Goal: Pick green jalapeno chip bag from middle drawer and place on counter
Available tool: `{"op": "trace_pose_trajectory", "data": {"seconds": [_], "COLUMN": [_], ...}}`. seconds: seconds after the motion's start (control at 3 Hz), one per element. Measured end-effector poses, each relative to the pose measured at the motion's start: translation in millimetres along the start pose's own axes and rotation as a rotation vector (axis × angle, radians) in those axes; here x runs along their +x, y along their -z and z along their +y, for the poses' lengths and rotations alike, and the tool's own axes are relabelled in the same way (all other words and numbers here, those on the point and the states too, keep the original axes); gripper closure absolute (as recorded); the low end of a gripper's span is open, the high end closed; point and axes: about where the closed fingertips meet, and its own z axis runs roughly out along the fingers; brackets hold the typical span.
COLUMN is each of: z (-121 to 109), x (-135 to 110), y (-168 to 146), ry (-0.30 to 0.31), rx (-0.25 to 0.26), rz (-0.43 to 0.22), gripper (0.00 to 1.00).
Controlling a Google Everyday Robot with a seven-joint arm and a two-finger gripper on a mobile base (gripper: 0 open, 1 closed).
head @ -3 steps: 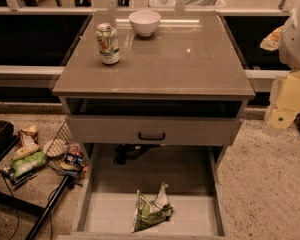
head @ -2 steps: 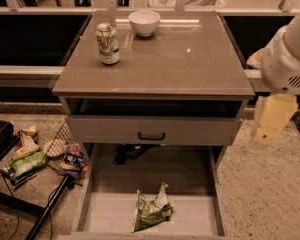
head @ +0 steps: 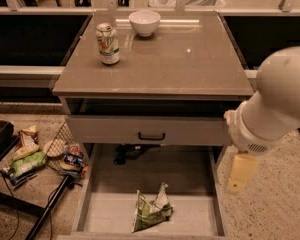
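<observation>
**Chip bag in the open drawer, arm at the right edge**

The counter point(head: 190, 69) fills the upper middle of the frame, a glossy grey-beige slab on top of a grey cabinet. Below it, at the bottom centre, the middle drawer point(head: 110, 216) stands pulled out, showing its pale plank floor and low side walls. The robot's white arm point(head: 277, 101) takes up the right edge as a bulky rounded shape, level with the cabinet's front and apart from it. Across the cabinet, between counter and open drawer, runs a closed grey drawer front point(head: 100, 130) with a black handle point(head: 151, 136).

On the floor at the left of the frame lies a heap of mixed wrappers point(head: 40, 156), just beside the open drawer's left wall. The green jalapeno chip bag point(head: 151, 213) lies crumpled on the drawer floor near the front, slightly right of centre, touching neither side wall. A dark object point(head: 132, 151) sits at the shadowed back of the drawer. A soda can point(head: 108, 44) stands upright at the counter's upper left, with a white bowl point(head: 144, 22) near it at the back edge.

The gripper point(head: 241, 173) hangs as a pale yellow piece beneath the arm, beside the drawer's right wall and well apart from the bag. Whether it is open or closed cannot be told.
</observation>
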Motion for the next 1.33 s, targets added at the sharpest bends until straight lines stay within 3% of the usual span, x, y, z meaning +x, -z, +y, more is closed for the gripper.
{"op": "trace_pose_trajectory", "data": {"seconds": [0.33, 0.67, 1.0, 1.33], "z": [38, 39, 58, 97], "x": [13, 11, -16, -52], "y": [-56, -59, -93, -156], "ry": [-0.006, 0.001, 0.098, 0.233], "rx": [-0.033, -0.035, -0.063, -0.121], "rz": [0.0, 0.001, 0.007, -0.021], "gripper": [0.0, 0.0, 0.0, 0.0]}}
